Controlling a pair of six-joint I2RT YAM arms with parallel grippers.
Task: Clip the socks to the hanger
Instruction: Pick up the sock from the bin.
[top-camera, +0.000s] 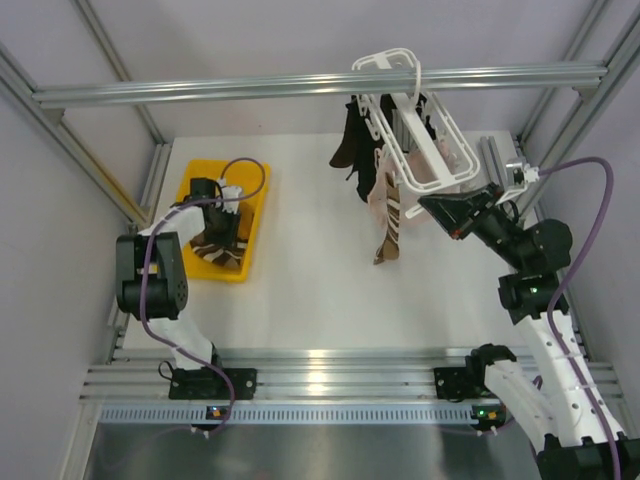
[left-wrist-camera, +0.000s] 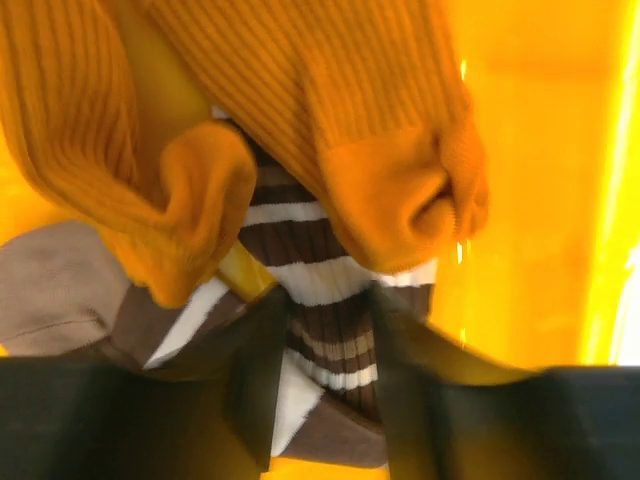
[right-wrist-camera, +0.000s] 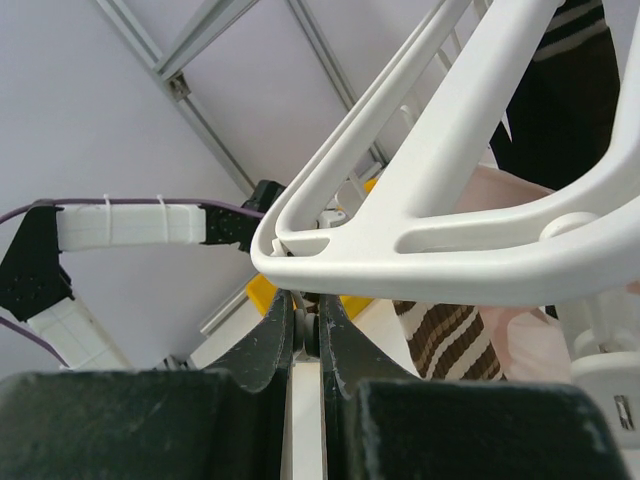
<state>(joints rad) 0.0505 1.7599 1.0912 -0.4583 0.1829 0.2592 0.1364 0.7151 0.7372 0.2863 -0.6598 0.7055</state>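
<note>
The white hanger (top-camera: 445, 128) hangs from the bar at the back right, with a black sock (top-camera: 350, 140), a pale pink sock (top-camera: 383, 190) and a brown striped sock (top-camera: 390, 232) clipped to it. My right gripper (top-camera: 428, 203) is at the hanger's near corner. In the right wrist view it (right-wrist-camera: 307, 325) is shut on a small clip under the frame (right-wrist-camera: 450, 250). My left gripper (top-camera: 222, 215) is down in the yellow tray (top-camera: 190, 180). In the left wrist view it (left-wrist-camera: 330, 330) is closing around a brown striped sock (left-wrist-camera: 330, 290), and a mustard sock (left-wrist-camera: 300, 100) lies just beyond.
The long aluminium bar (top-camera: 200, 92) crosses the back above the table. Frame posts stand at both sides. The right arm's purple cable (top-camera: 590, 190) loops near the right post. The tray wall (left-wrist-camera: 540, 200) is close to the right of my left fingers.
</note>
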